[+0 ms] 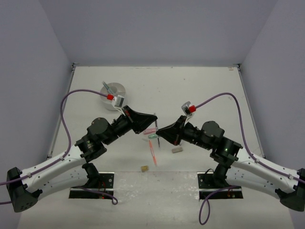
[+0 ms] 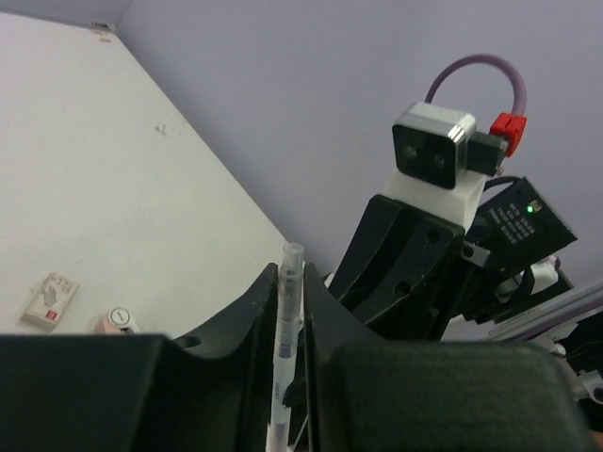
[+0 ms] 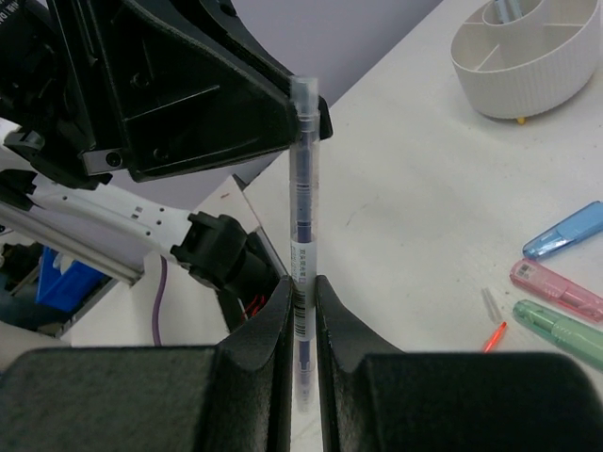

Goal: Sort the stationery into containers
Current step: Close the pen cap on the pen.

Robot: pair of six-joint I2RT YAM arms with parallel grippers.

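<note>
Arm bases [image 1: 93,182] are sitting at the near edge of the table [image 1: 200,86] in the top view. Both arms are reaching inward. Left gripper [image 1: 153,118] and right gripper [image 1: 160,131] are meeting tip to tip at mid-table, with a thin pen [image 1: 156,127] between them. White tub [image 1: 122,88] is standing at far left, well apart from the pen. Pink clip piece [image 1: 150,130], green clip piece [image 1: 152,136], red pen [image 1: 152,155], beige eraser [image 1: 177,149] and tan eraser [image 1: 143,168] are lying loose nearby.

Left wrist view: pen is standing upright in the slot between the left fingers [image 2: 268,315]. Whether they are clamping it or only flanking it cannot be told. Beige eraser's label is showing red and grey marks, unreadable.

Right wrist view: right fingers [image 3: 268,320] are pressing together on the pen's lower barrel, pinching it upright. Its top is reaching the left gripper's tip. Barcode sticker and fine print are wrapping the clear barrel, too small to read. Blue clip piece [image 3: 565,231] is lying beside the pink and green ones.
</note>
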